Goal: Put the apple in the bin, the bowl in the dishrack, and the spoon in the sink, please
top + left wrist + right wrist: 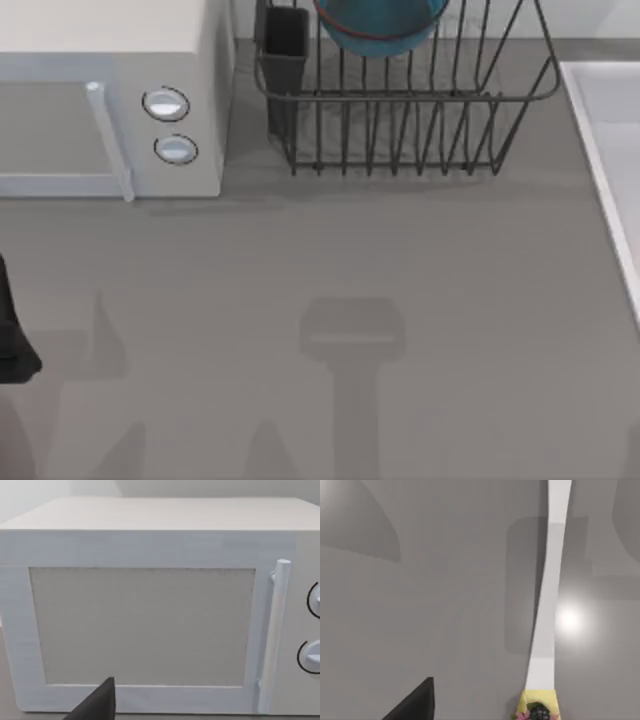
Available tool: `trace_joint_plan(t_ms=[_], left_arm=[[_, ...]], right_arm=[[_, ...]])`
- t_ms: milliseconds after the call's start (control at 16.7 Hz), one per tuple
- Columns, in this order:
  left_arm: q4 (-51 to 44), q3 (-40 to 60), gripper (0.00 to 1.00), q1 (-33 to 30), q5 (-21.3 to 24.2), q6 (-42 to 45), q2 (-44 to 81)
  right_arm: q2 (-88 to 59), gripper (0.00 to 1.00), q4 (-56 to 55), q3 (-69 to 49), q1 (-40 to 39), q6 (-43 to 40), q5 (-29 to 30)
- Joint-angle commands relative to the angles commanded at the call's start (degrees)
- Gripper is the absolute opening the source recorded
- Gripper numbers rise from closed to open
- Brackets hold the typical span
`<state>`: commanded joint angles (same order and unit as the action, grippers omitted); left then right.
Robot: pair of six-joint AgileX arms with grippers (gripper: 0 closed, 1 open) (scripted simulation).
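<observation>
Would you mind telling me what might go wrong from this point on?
The left pincer faces the microwave closely, so a forward move might strike its door handle. The bowl sits among the dishrack bars; a passing arm could knock it. The right wrist view shows a slim pale strip, perhaps the spoon, over bare table; it could drop short of the sink.
</observation>
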<state>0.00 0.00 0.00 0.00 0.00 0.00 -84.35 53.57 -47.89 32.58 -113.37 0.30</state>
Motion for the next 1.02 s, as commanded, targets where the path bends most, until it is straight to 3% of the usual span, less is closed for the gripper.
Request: trace_joint_plan(t_ms=[360,720,1020], left_arm=[[0.0,0.0,1.00,0.0,0.0,0.0,0.0],[0.0,0.0,1.00,0.0,0.0,0.0,0.0],[0.0,0.0,1.00,0.0,0.0,0.0,0.0]], right_arm=[[-8.1,1.00,-17.6,8.9,0.1,0.1,0.0],[-9.5,1.00,-20.1,10.4,0.1,0.0,0.0],[-9.5,0.62,-20.1,10.4,0.1,0.0,0.0]])
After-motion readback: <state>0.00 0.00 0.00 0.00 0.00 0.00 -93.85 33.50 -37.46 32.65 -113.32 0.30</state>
